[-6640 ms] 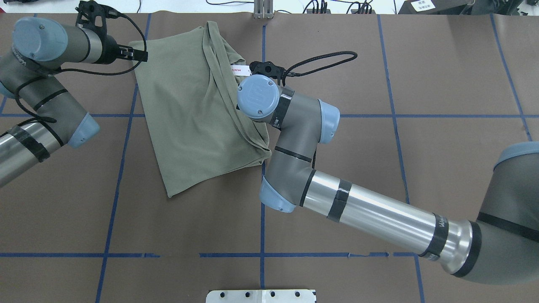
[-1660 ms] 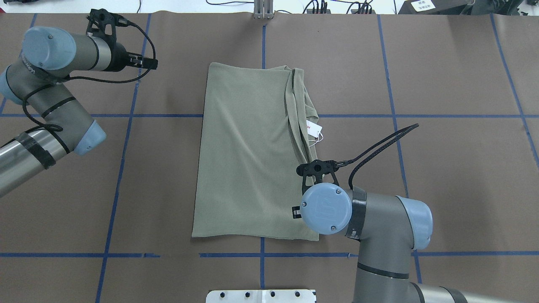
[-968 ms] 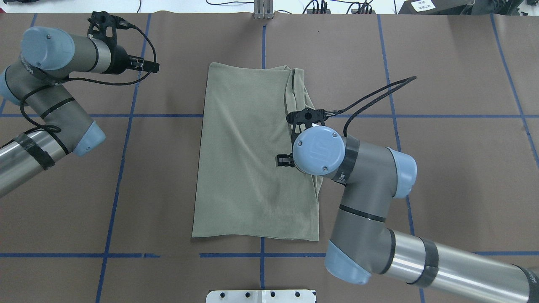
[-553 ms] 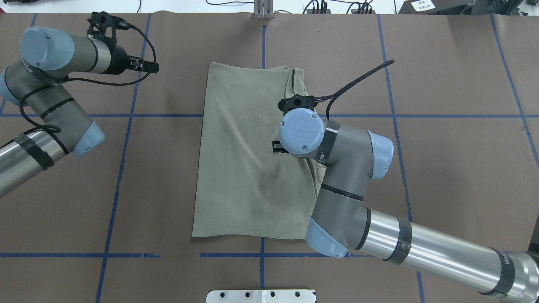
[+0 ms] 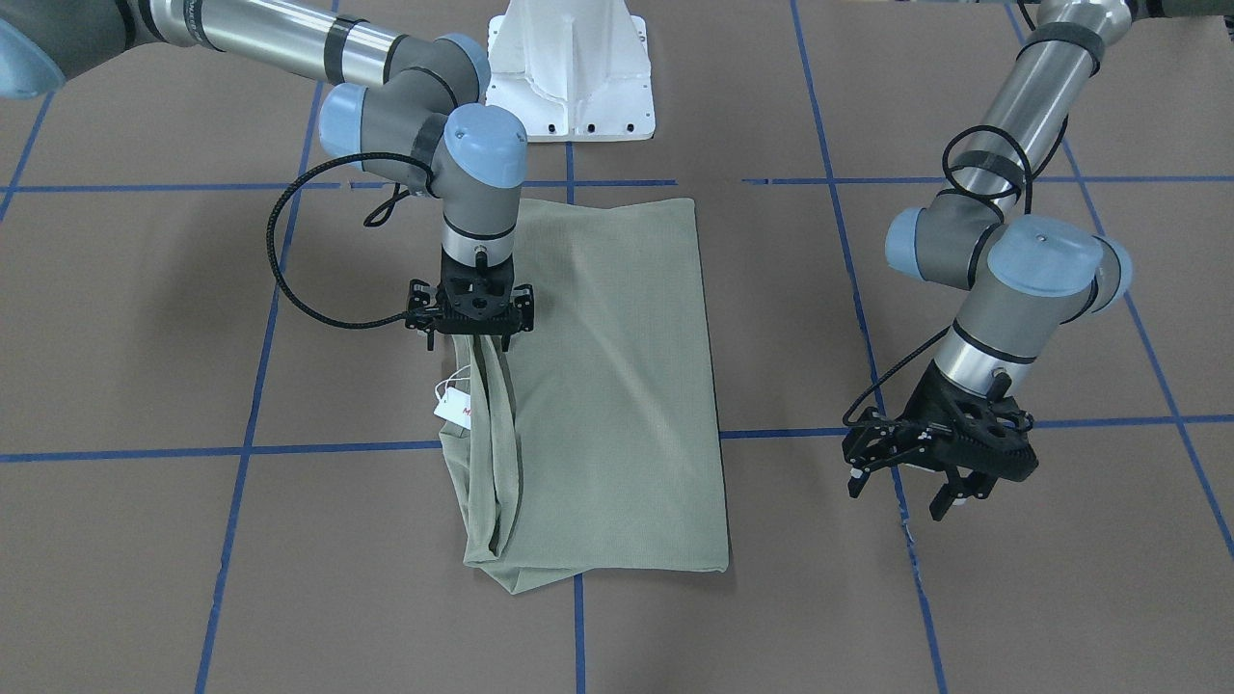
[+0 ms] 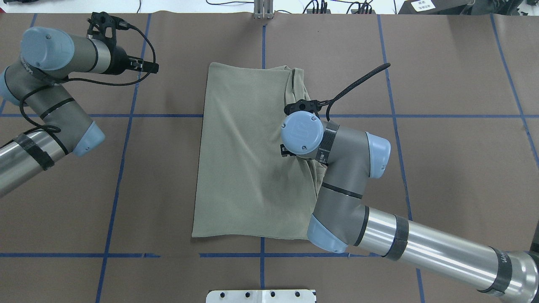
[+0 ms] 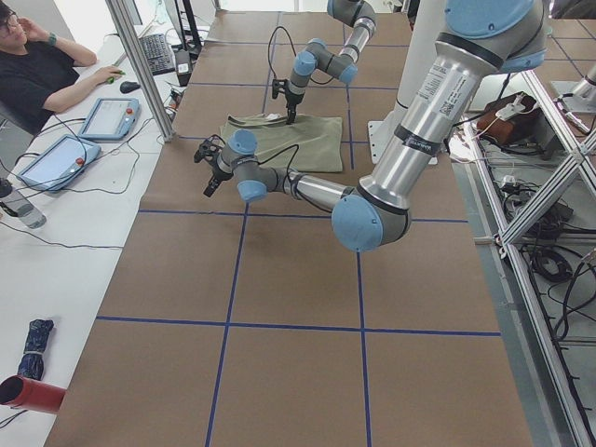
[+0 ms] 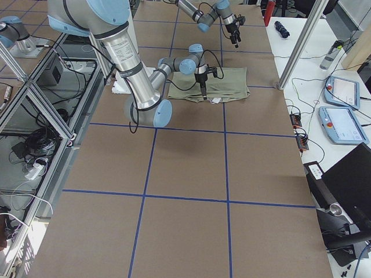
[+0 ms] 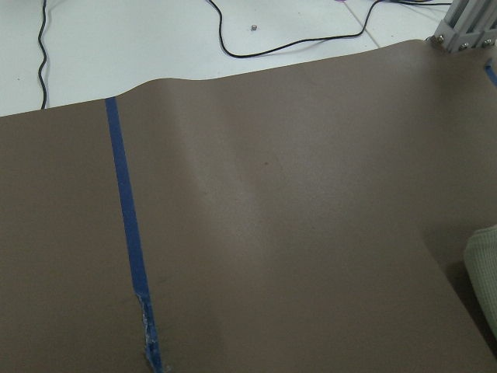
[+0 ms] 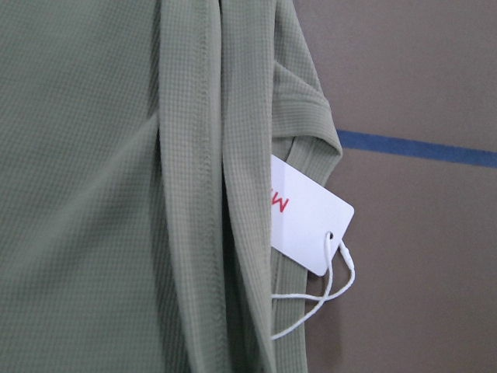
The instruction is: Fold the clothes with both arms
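Overhead view, upper left of frame: the left arm's black two-finger gripper (image 6: 153,66) hung above the brown paper-covered desk (image 6: 442,176), well apart from the garment. The front-facing view showed its fingers spread wide with nothing between them.

Centre of frame: the sage-green knit shirt (image 6: 248,147) lay flat on the desk, folded into a long rectangle, with a bunched band of fabric along its right edge. A white hang tag with red lettering (image 10: 307,221) protruded from that band.

Right of centre: the right arm's black gripper (image 5: 469,326) pointed straight down onto the bunched band, near the tag. Its fingers were open, not closed on the fabric.
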